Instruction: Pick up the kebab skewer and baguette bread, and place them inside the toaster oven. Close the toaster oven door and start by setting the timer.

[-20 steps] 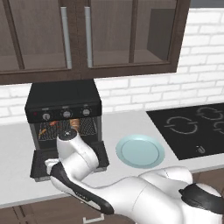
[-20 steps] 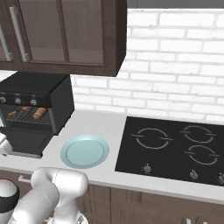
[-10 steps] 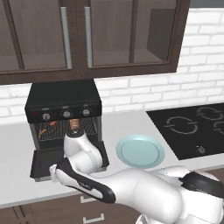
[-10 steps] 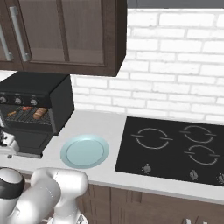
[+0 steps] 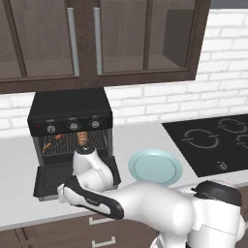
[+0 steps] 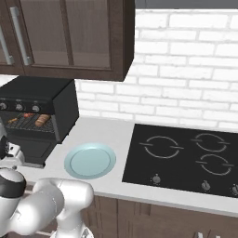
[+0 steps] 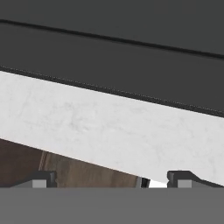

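Observation:
The black toaster oven point(image 5: 70, 112) point(image 6: 39, 95) stands on the counter with its door point(image 5: 51, 180) point(image 6: 29, 148) dropped flat. On the rack inside lie the kebab skewer point(image 5: 52, 141) point(image 6: 17, 119) at the left and the baguette bread point(image 5: 83, 138) point(image 6: 42, 121) at the right. My arm reaches down in front of the door and covers its right part in the left base view. In the hand view my gripper point(image 7: 113, 179) is open with nothing between its fingertips point(image 7: 41, 179), just off the front edge of the dark door point(image 7: 113, 57), over the white counter edge point(image 7: 100, 127).
An empty pale blue plate point(image 5: 155, 167) point(image 6: 89, 160) sits right of the oven. A black cooktop point(image 5: 213, 140) point(image 6: 186, 155) fills the right counter. Dark glass-front cabinets point(image 5: 97, 38) hang above the oven. Brown cabinet fronts point(image 7: 65, 168) lie below the counter edge.
The arm has shifted a little in front of the oven, and the hand has come up beside the door's front edge in the right base view. The jaws stayed open.

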